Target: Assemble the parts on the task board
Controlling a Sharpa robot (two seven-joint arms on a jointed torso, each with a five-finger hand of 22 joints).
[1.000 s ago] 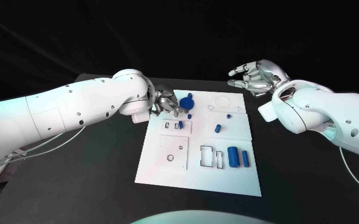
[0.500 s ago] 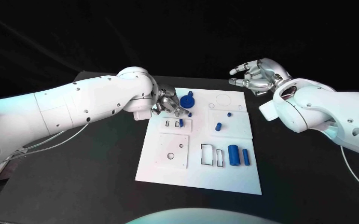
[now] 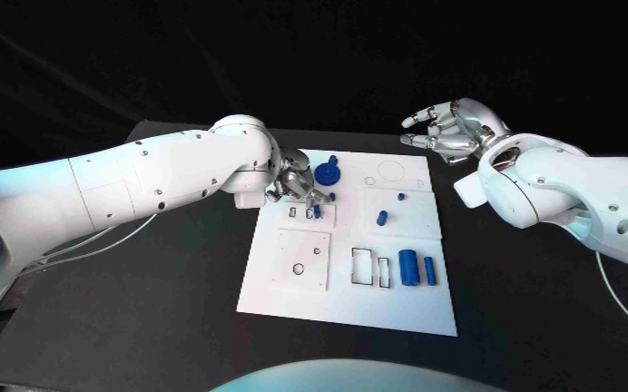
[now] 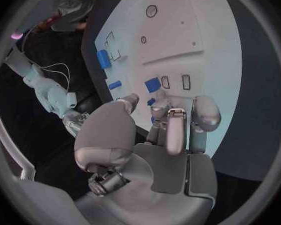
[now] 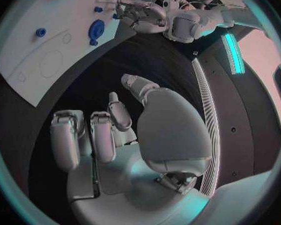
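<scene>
Hovering at the far-left corner of the task board point(image 3: 347, 306), the left hand point(image 3: 293, 183) has its fingers curled down over the small slots there. Whether it pinches anything I cannot tell; the left wrist view shows small blue parts point(image 4: 153, 84) right by the fingertips point(image 4: 205, 113), but the contact is hidden. Compared with a second ago, the small blue piece by the slots beside this hand has not moved on the board, and the left arm has swung slightly inward.

The right hand point(image 3: 449, 133) floats above the black surface point(image 3: 171, 301) off the board's far-right corner, fingers loosely curled and apart, holding nothing (it has barely shifted).

On the board, the round blue disc point(image 3: 326, 173) lies near the far edge beside the left hand, a small blue peg point(image 3: 381, 221) stands mid-board, and two blue cylinders point(image 3: 417, 269) lie side by side toward the near right, unmoved.
</scene>
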